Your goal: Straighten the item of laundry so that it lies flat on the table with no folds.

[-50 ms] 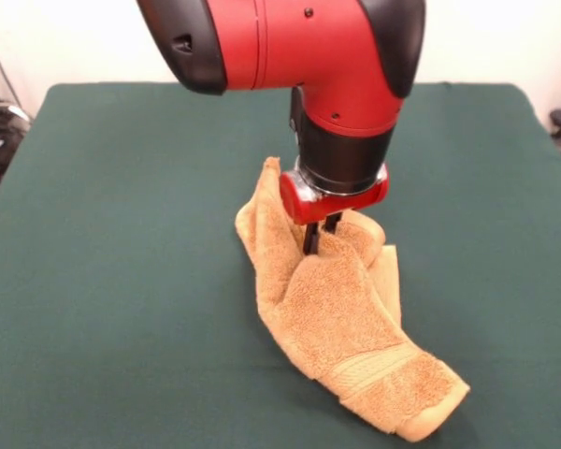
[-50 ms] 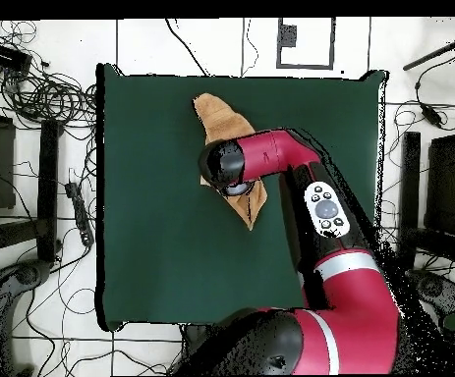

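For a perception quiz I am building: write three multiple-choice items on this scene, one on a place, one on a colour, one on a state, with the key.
1. Where does the gripper stand?
A. Over bare table, away from the towel
B. Down in the raised middle of the golden-orange terry-cloth towel
C. Beyond the table's edge

2. What colour is the felt-like cloth surface of the large rectangular table?
A. Dark green
B. White
C. Blue

3. How does the towel lie?
A. Spread flat with no folds
B. Rolled into a tight tube
C. Bunched and folded, drawn up at the gripper

Key: 1 B, the front view shows the dark fingers sunk into the cloth's peak. 2 A, both views show dark green around the towel. 3 C, folds run down from the gripper to a banded end lying on the table.
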### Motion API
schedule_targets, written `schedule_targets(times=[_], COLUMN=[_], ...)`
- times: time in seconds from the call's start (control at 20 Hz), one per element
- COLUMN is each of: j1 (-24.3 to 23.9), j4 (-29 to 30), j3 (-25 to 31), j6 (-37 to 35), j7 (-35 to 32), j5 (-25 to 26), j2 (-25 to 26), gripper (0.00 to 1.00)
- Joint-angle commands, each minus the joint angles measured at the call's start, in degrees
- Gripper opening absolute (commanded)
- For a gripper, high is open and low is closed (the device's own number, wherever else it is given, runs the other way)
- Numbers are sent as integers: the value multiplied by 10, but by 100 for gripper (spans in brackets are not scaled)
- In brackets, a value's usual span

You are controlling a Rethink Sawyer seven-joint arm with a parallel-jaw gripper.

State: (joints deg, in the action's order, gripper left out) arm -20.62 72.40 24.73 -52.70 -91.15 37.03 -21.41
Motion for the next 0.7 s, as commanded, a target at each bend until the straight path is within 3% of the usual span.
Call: schedule_targets(times=[0.05, 0.7], j1=[10, 9], j4=[-19, -33], j3=[51, 54], j6=[-42, -69], j7=[129, 161], j5=[-8, -2], j2=[-14, -15], gripper=[0, 0])
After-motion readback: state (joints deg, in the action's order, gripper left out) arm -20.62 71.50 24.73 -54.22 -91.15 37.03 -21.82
